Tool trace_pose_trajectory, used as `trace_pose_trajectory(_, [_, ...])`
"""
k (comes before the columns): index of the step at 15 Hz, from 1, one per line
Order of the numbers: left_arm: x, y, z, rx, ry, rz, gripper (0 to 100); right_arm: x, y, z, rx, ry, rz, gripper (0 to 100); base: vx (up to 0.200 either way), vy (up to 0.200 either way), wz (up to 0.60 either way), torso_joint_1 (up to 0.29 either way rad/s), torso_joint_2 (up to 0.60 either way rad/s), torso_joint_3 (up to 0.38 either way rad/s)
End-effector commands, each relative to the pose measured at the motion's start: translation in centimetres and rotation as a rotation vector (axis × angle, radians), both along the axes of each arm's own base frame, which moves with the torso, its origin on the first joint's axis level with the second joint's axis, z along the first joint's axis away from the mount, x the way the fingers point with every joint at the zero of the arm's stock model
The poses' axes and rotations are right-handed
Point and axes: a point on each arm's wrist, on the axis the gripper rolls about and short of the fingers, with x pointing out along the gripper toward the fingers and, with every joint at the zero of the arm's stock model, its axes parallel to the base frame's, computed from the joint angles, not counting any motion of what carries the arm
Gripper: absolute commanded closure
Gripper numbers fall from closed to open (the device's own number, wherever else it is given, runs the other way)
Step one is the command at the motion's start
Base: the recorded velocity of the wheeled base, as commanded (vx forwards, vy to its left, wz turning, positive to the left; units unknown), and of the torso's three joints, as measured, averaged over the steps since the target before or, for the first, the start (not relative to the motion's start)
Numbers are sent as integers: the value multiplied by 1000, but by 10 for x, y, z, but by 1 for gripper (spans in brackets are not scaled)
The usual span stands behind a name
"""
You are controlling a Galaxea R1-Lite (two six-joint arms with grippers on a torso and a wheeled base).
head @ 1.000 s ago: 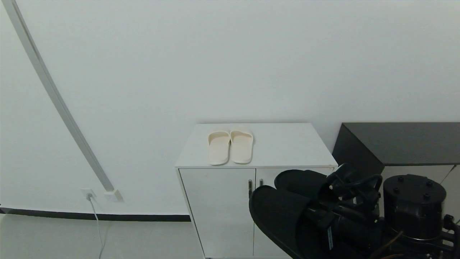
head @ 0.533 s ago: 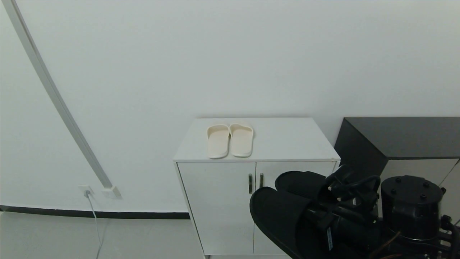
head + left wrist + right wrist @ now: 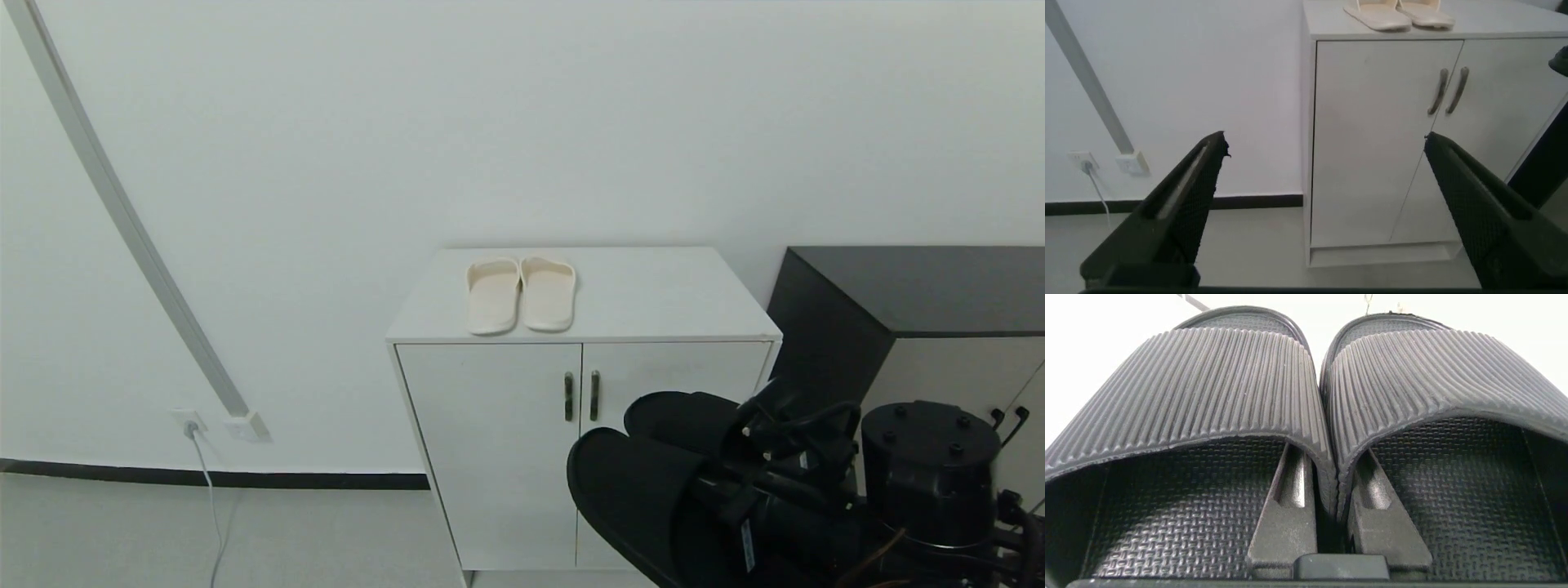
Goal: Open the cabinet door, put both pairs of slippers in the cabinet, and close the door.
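A white cabinet stands against the wall with both doors shut, their two dark handles side by side in the middle. On its top lies a cream pair of slippers. My right gripper is shut on the inner edges of a black pair of slippers, held low in front of the right door. My left gripper is open and holds nothing, some way back from the cabinet, facing its left door.
A black cabinet stands close to the right of the white one. A wall socket with a hanging cable and a slanted grey conduit are on the left wall. Bare floor lies left of the cabinet.
The head camera has shifted: the cabinet sits higher in the picture and more of its front shows. The black slippers stay held in my right gripper.
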Motion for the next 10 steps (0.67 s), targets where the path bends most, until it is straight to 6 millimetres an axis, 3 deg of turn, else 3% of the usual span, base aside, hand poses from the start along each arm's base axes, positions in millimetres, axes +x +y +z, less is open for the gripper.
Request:
trace_pose_trajectory(1, [0, 0, 0, -2, 1, 0, 0, -1, 1, -2, -6, 3, 2, 100, 0, 0, 0, -212, 500, 286])
trace_pose_trajectory(10, [0, 0, 0, 0, 0, 0, 0, -2, -1, -4, -30, -1, 11, 100, 0, 0, 0, -216, 538, 319])
